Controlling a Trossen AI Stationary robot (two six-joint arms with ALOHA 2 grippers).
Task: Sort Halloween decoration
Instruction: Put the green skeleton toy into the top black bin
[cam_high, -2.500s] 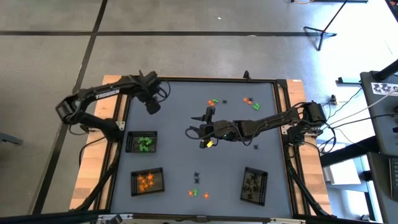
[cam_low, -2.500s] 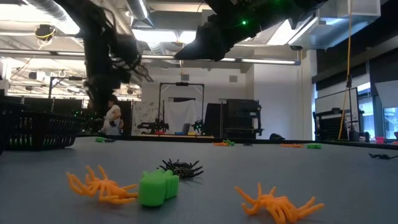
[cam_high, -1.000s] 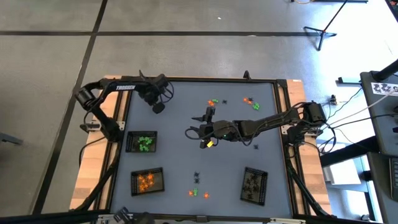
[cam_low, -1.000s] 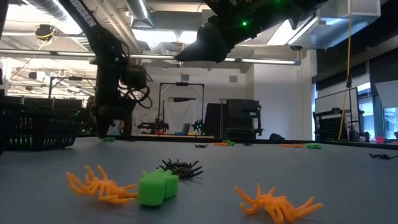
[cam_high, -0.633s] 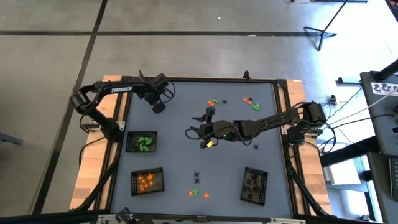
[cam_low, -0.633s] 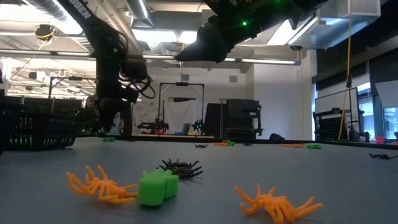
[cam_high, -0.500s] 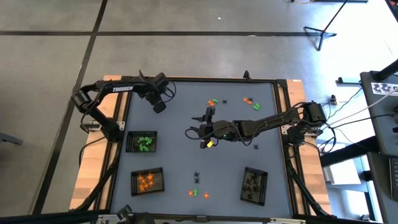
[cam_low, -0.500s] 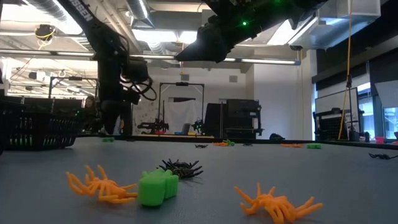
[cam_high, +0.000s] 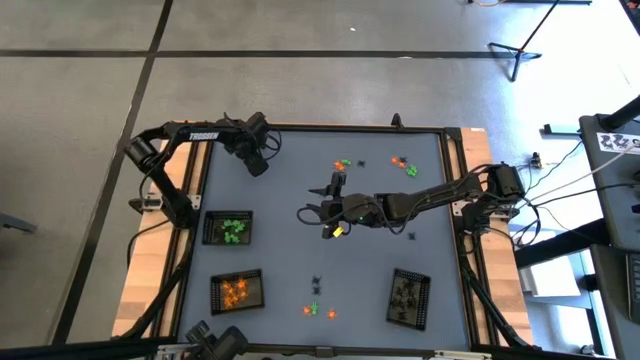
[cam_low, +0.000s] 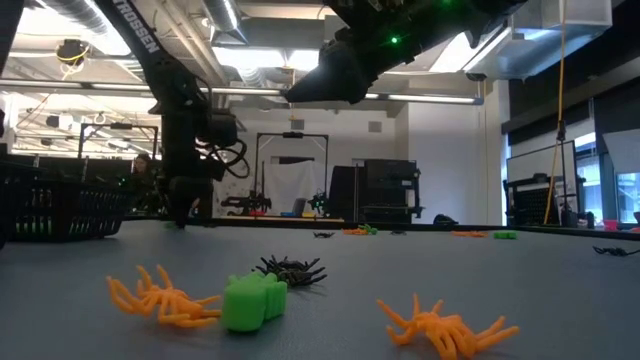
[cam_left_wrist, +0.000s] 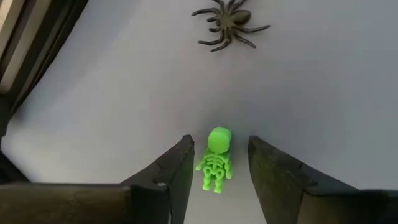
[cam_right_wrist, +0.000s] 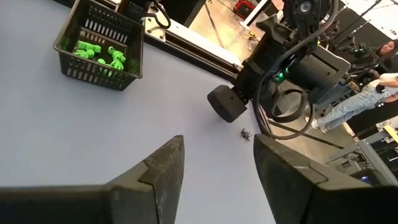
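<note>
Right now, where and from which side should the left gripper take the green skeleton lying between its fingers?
Grip the green skeleton across its torso, coming straight down from above. It lies flat on the table, lengthwise between the left gripper's open fingers, head pointing away, so the narrow ribcage sides already face the pads. Closing there should clear the black spider, which lies well apart.

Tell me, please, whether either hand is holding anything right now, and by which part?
Nothing is held: the green skeleton lies between the left hand's open fingers; the right hand is empty.
</note>
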